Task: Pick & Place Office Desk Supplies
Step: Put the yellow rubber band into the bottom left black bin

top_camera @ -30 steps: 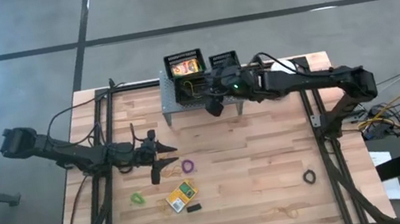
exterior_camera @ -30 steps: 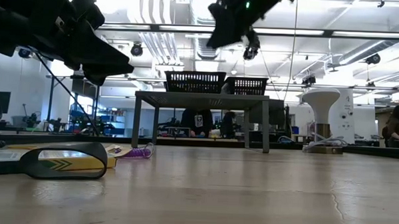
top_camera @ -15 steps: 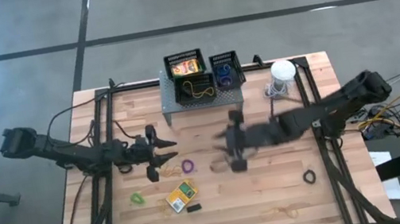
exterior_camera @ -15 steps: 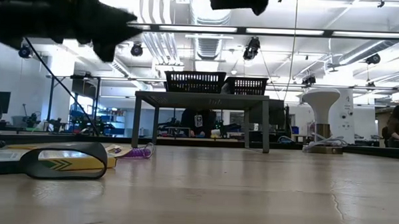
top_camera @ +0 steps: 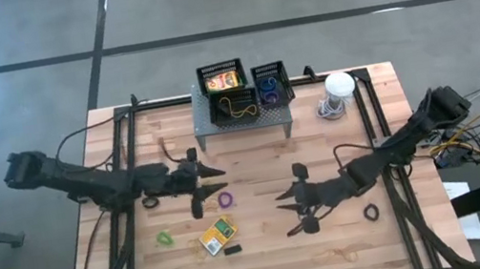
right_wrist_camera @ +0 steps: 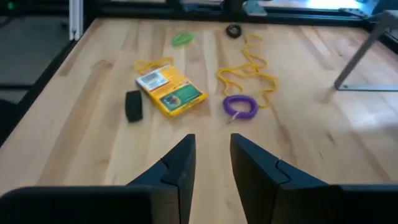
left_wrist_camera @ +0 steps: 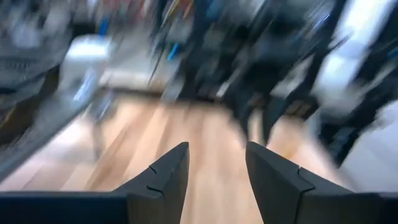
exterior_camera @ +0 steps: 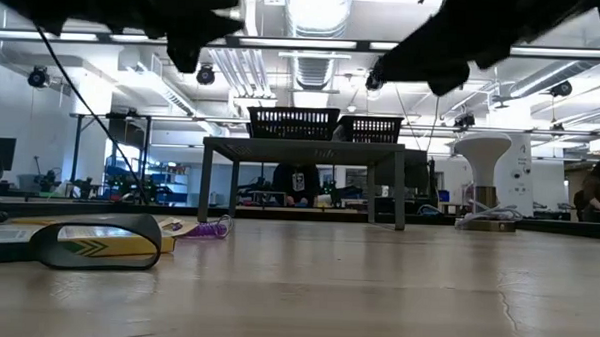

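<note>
Right gripper (top_camera: 293, 211) hangs above mid-table with fingers apart and nothing between them; its wrist camera faces the loose cluster: crayon box (right_wrist_camera: 170, 93), black block (right_wrist_camera: 133, 105), purple band (right_wrist_camera: 240, 106), yellow band (right_wrist_camera: 247, 73), green band (right_wrist_camera: 182, 39). Left gripper (top_camera: 207, 184), fingers also apart and empty, sits just beside the purple band and over the yellow one. Black band (top_camera: 370, 213) lies alone near the right arm. Baskets (top_camera: 222, 78) on the grey shelf (top_camera: 243, 120) already hold a box and bands. Judgement: both arms crowd one cluster, so assign one target each. For a flat band, pinch one strand with fingertips low on the table
</note>
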Controlling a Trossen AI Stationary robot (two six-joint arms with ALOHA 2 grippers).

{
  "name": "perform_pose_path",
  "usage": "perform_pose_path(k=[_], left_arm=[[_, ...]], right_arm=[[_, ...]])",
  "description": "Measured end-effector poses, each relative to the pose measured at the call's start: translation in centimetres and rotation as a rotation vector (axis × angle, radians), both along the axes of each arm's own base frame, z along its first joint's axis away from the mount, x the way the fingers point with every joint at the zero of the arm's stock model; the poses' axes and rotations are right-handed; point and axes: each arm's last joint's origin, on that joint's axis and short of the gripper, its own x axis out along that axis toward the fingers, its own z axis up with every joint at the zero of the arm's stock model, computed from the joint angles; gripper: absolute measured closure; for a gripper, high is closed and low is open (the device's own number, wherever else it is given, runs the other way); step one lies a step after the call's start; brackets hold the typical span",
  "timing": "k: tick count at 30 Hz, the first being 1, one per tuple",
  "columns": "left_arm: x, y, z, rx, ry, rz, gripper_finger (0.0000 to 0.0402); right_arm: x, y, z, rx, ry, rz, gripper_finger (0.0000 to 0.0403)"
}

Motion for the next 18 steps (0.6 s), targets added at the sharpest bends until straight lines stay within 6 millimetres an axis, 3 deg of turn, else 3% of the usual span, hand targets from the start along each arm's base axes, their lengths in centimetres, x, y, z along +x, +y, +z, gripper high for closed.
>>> perform_pose_path(k=[5,9,13,18], left_arm=[[0.0,0.6,1.5,0.007,0.475,0.255,0.0238],[-1.2,0.8,2.0,-0.036,0.722,0.366,0.0238],[-2.5,0.8,1.2,-0.124,0.875,0.389,0.0238],[-3.6,0.7,-1.5,-0.195,0.995,0.368,0.0238]], right_arm=[[-0.7,-0.7,-1.3,-0.002,-0.053,-0.049,0.0315],[-0.9,-1.0,-1.6,-0.019,-0.064,-0.046,0.0321],[-1.1,-1.1,-1.8,-0.025,-0.061,-0.049,0.0326],[-1.1,-1.2,-1.9,-0.052,-0.063,-0.061,0.0330]])
